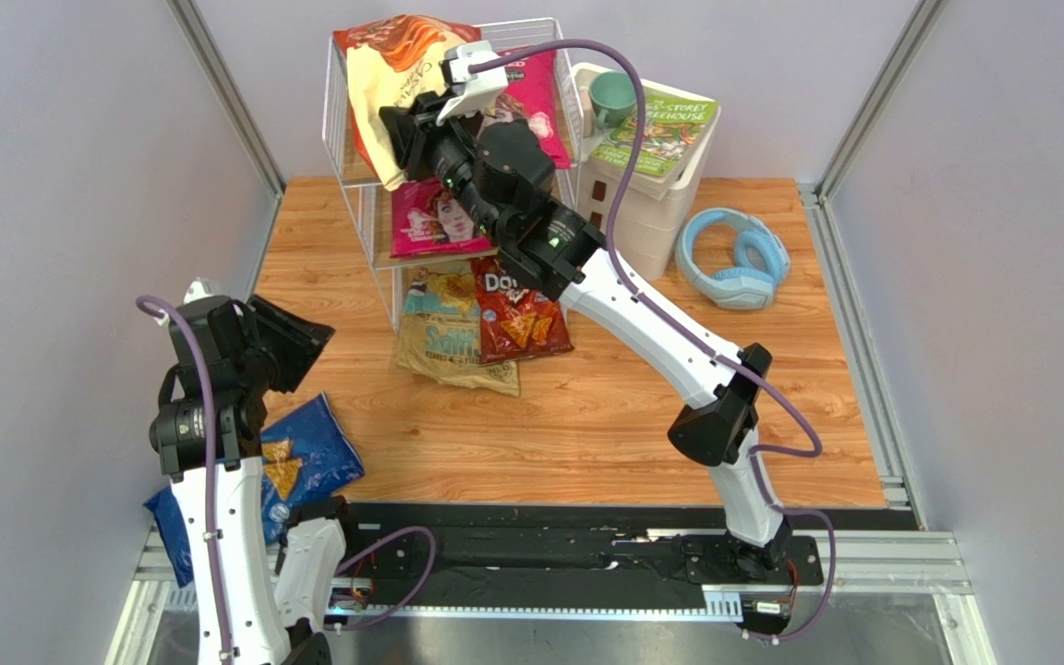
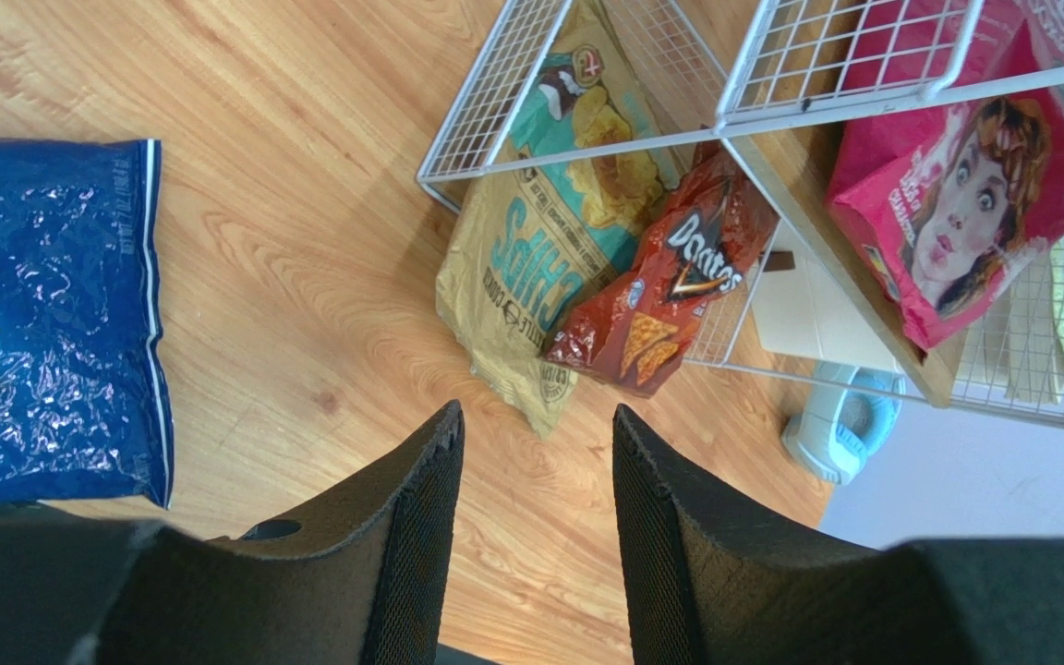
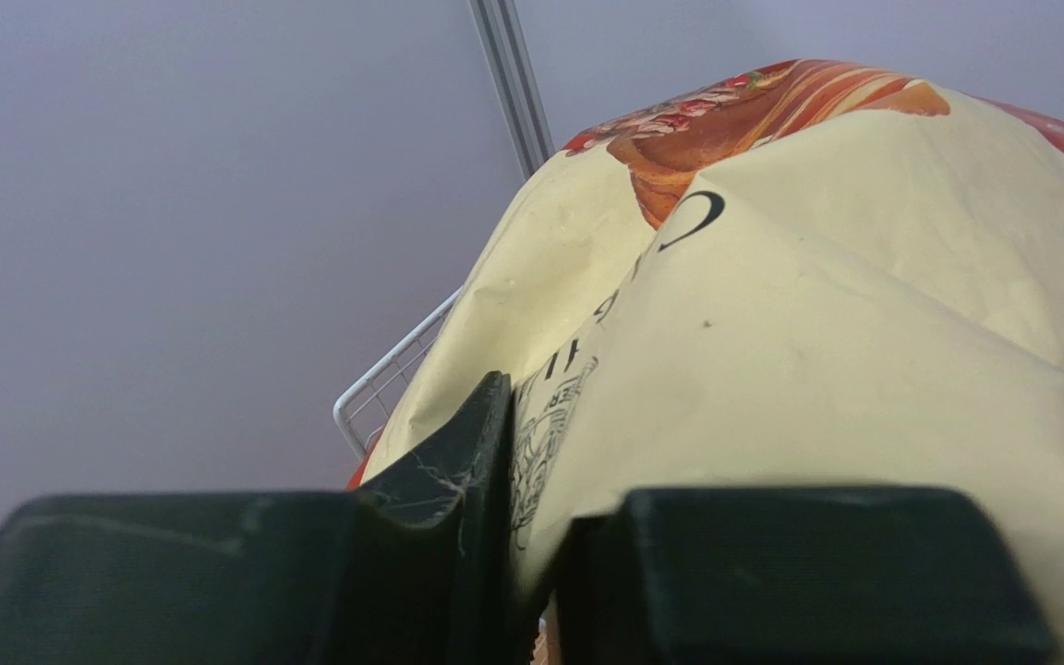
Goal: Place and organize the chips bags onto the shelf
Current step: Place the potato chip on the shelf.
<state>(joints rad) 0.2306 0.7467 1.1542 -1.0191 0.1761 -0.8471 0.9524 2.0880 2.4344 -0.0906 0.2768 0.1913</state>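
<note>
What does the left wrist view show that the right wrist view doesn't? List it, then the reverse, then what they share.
Only the left wrist view: the blue Doritos bag lying on the table, the red Doritos bag overlapping the tan-and-teal CHIPS bag, a magenta bag showing its face, and the open, empty left hand.

Only the right wrist view: the orange-and-cream bag, close up, pinched in the right hand, with a grey wall behind.

Both: the white wire shelf, just a corner of it in the right wrist view.

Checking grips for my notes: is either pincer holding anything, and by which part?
The right pincer pinches the orange-and-cream chip bag by the edge of its cream end; left pincer is open, holding nothing.
</note>
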